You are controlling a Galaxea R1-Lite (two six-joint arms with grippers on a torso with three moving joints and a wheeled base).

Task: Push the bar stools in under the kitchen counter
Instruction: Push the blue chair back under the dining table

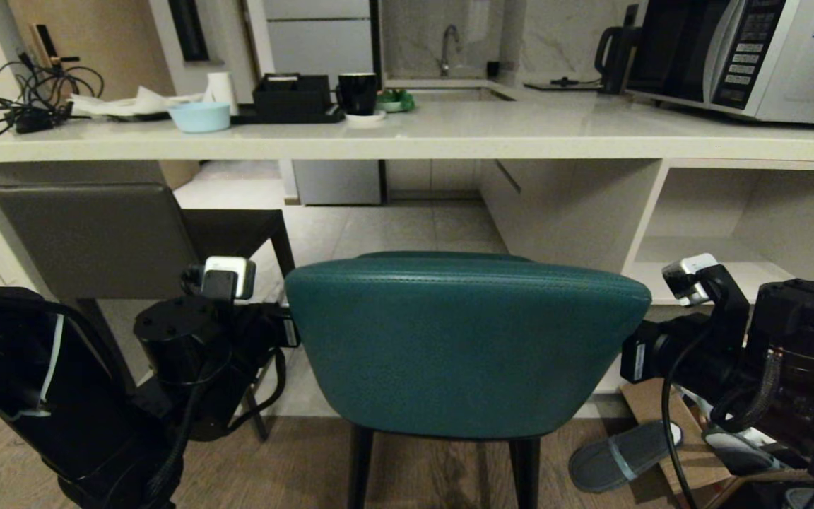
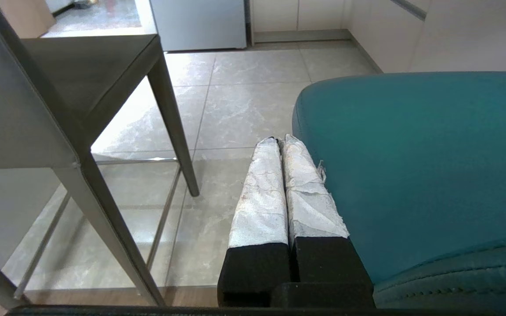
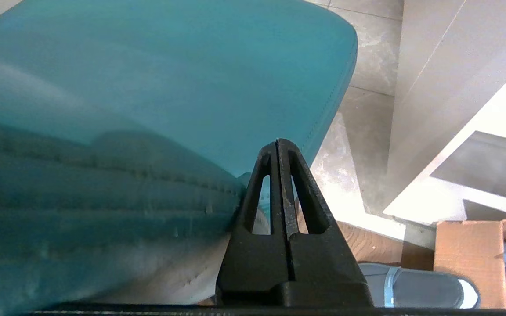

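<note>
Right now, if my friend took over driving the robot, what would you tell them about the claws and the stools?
Left claw: shut, holding nothing, at the left edge of the teal stool.
Right claw: shut, holding nothing, at the teal stool's right edge.
Grey stool: on the left, seat already under the counter.
Teal stool: right in front of the robot, its back facing it. Most of it looks to be still out from under the counter.
Done: the grey stool looks pushed in.
Left: push the teal stool forward under the counter. Mind the slipper and cardboard box on the floor to the right.
</note>
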